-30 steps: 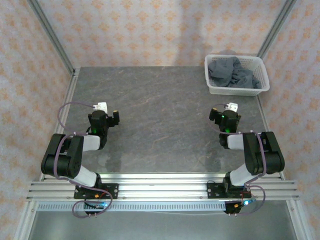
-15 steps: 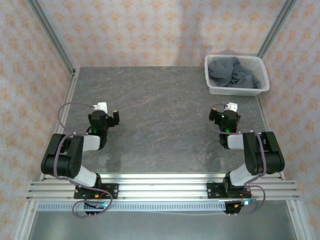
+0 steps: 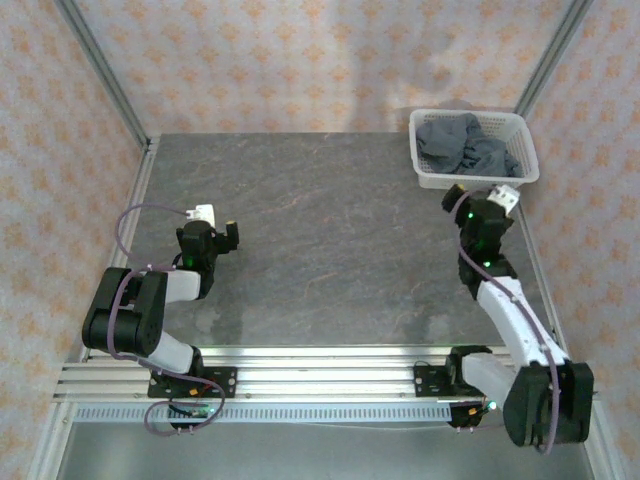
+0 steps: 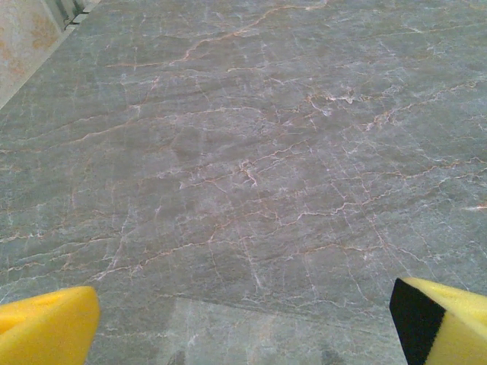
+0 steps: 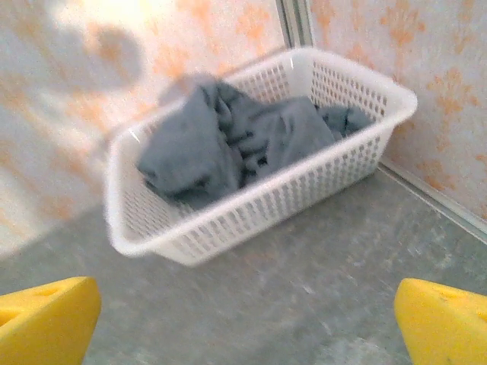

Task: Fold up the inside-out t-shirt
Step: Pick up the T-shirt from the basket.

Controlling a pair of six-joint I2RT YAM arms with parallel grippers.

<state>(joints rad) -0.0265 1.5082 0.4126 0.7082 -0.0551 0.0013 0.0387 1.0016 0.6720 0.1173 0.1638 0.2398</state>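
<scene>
1. Shirt position first: the inside-out t-shirt [image 3: 462, 145] sits bunched in a heap inside the white basket [image 3: 470, 183], at the far right corner of the table [image 3: 320, 230]. I see none of it on the bare stone.
2. My right gripper [image 3: 478, 202] is just short of the basket's near wall and points at it. Its jaws are spread wide with nothing between them. In its wrist view the yellow pads [image 5: 46, 319] sit at the two lower corners, with the basket [image 5: 251, 205] straight ahead and the shirt [image 5: 228, 144] beyond the wall.
3. My left gripper [image 3: 225, 236] is over bare table on the left, well apart from the basket. It is also spread wide and empty; its pads [image 4: 46, 327] frame only stone.
4. The relation that matters: the shirt lies ahead of the right gripper, behind and above the basket's near wall. The right arm is clearly the nearer one, so I judge the reach must go up over the rim and then down.
5. I cannot read a long axis from the crumpled cloth. The basket's long side runs across my approach, slightly skewed, and the heap rises highest towards its left end in the blurred wrist view.
6. Folding has not begun; getting the shirt out onto the table comes first. I would watch that the light basket does not drag along with the cloth.
</scene>
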